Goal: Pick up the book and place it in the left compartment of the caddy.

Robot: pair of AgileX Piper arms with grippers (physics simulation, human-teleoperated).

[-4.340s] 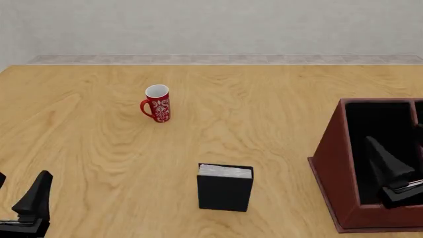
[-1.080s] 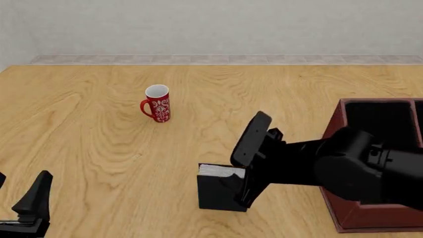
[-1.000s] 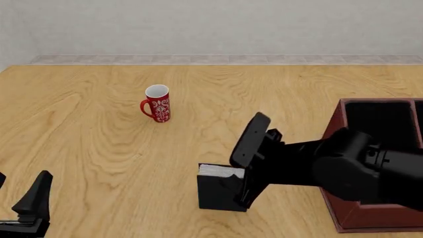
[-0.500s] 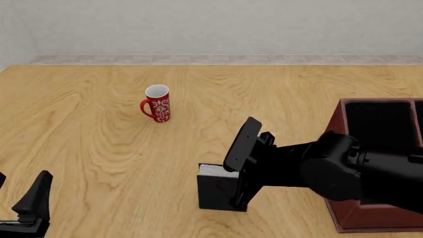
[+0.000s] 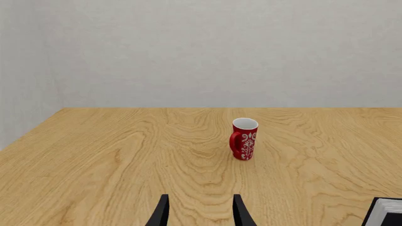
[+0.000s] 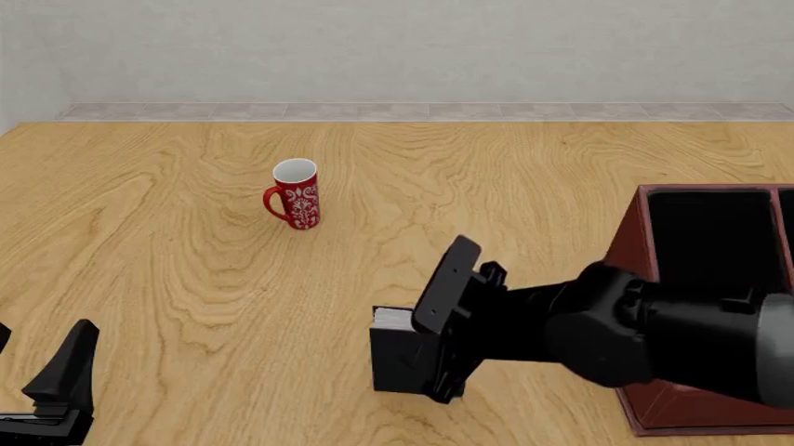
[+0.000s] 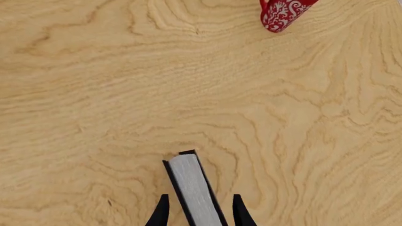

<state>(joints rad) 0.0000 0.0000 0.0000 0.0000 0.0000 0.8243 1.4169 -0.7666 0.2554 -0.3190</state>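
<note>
**A:** Where is the book (image 6: 400, 360) right now?

**B:** Standing upright on the desk (image 6: 186, 279), its white page block facing up. It sits well to the left of the caddy (image 6: 645, 362) and nearer the camera than the red mug (image 6: 296, 194), which is off behind it and to its left.

**A:** And the right claw (image 7: 199, 212)?

**B:** It is down over the book's right end. The right wrist view looks straight along the fingers (image 7: 161, 213), and the page block runs up between the two tips, one on each side. The jaws are parted clearly wider than the book is thick. The pads are not gripping the covers; the book's base looks to be on the desk.

**A:** What of the caddy itself?

**B:** It stands right of the book, with the right arm (image 6: 620, 325) crossing in front of its near left wall. The left compartment (image 6: 713, 232) shows black lining behind the arm.

**A:** The left claw (image 5: 199, 214)?

**B:** Far left of the book, low at the near desk edge, fingers apart with nothing between them. It points towards the mug, with a corner of the book at the edge of its wrist view.
</note>
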